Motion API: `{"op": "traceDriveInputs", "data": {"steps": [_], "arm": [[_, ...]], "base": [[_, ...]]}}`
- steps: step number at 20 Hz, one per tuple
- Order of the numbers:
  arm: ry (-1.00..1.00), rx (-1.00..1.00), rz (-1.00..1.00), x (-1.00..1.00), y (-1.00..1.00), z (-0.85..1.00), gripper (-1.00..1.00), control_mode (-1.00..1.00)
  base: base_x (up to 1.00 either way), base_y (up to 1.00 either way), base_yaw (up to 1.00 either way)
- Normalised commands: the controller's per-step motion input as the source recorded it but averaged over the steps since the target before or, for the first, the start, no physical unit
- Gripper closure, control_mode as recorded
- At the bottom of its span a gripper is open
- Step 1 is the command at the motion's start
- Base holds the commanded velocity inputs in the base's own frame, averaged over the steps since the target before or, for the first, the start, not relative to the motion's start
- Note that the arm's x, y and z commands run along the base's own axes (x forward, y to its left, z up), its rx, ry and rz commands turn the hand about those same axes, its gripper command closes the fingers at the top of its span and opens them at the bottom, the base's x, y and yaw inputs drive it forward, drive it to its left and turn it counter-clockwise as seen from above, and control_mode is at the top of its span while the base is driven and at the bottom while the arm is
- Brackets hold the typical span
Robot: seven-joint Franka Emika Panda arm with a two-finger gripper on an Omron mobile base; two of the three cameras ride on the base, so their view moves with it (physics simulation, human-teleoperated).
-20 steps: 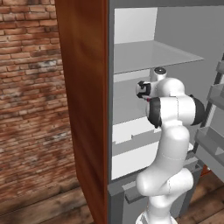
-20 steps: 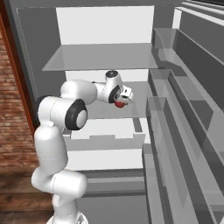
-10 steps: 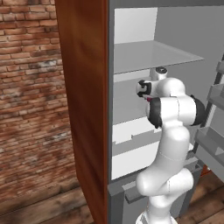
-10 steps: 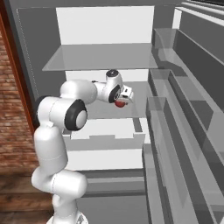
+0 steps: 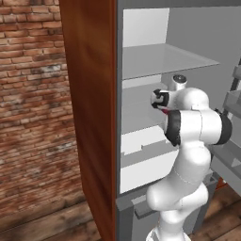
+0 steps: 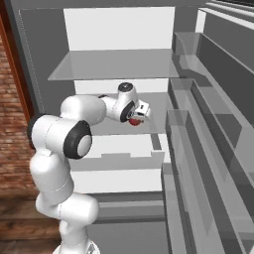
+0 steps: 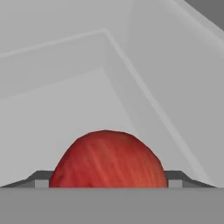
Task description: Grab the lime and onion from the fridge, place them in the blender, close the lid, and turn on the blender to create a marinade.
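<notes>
Onion on the fridge shelf, between the wide-spread fingers of the tool, ungripped

Onion: red skin, smooth, faint fine streaks, slight sheen. Fridge interior matt pale grey, plastic-looking; shelves translucent, glassy. Cupboard side polished reddish wood; brick wall rough, matt

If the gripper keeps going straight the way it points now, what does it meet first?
The onion: the red round thing sits right between the gripper's open tips on the fridge shelf. Beyond it looks like the fridge's pale inner wall.
</notes>
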Motion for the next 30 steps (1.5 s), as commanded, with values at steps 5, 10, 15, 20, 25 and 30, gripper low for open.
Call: {"op": "traceDriveInputs", "data": {"steps": [5,10,15,20,25,30], "arm": [[-0.22,0.00,0.00,-0.84,-0.01,0.16,1.00,-1.00],[-0.14,0.00,0.00,-1.00,0.00,0.76,1.00,-1.00],[-0.03,0.00,0.00,-1.00,0.01,0.99,1.00,-1.00],[0.00,0.00,0.00,-1.00,0.12,1.00,1.00,-1.00],[0.04,0.00,0.00,-1.00,0.39,0.85,1.00,-1.00],[0.10,0.00,0.01,-0.88,0.76,0.49,1.00,-1.00]], "base": [[0.00,0.00,0.00],[0.00,0.00,0.00],[0.00,0.00,0.00],[0.00,0.00,0.00],[0.00,0.00,0.00],[0.00,0.00,0.00]]}}
